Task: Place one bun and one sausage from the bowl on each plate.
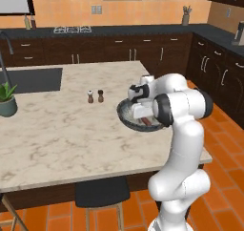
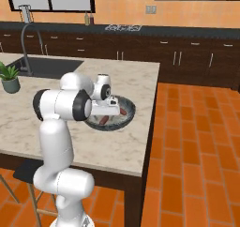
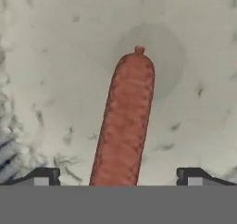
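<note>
Jaws spread wide, gripper [image 3: 118, 179] hanging right over a sausage [image 3: 124, 121] lying in the bowl [image 2: 127, 117] on the island. Nothing grabbed yet, so I'd say basically everything's still left.

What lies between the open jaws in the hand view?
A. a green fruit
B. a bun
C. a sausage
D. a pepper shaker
C: a long reddish-brown sausage with a pinched end runs up between the two dark fingertips on the pale inside of the bowl; the jaws stand wide apart on either side of it and do not touch it.
</note>
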Motion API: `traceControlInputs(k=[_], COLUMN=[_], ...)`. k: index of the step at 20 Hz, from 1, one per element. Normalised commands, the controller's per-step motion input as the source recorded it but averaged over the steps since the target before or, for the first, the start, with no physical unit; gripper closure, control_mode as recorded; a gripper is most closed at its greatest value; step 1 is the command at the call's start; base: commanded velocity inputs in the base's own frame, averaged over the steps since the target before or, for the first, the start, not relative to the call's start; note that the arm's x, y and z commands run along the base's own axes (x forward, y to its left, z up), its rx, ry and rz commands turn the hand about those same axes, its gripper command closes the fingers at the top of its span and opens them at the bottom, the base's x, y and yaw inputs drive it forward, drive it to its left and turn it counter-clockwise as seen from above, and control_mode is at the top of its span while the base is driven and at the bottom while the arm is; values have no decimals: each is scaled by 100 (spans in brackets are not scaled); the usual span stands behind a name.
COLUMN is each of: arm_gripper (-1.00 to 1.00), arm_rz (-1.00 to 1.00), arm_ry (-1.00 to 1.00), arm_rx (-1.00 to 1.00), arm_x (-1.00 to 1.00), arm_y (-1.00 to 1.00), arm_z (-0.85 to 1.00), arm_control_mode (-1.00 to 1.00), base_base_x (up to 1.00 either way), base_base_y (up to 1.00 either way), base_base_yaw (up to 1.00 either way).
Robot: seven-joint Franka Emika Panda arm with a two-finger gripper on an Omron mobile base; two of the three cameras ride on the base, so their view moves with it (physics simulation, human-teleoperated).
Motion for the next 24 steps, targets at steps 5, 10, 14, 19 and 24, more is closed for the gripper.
traceControlInputs(k=[5,10,14,19,24], arm_gripper=[100,100,100,100,100], arm_rz=[0,0,0,0,0], arm_ry=[4,1,0,-14,-23], arm_rx=[1,0,0,6,11], arm_x=[0,0,0,-19,-39], arm_y=[0,0,0,0,0], arm_z=[-25,0,0,61,100], arm_control_mode=[-100,-100,-100,-100,-100], base_base_x=[0,0,0,0,0], base_base_y=[0,0,0,0,0], base_base_yaw=[0,0,0,0,0])
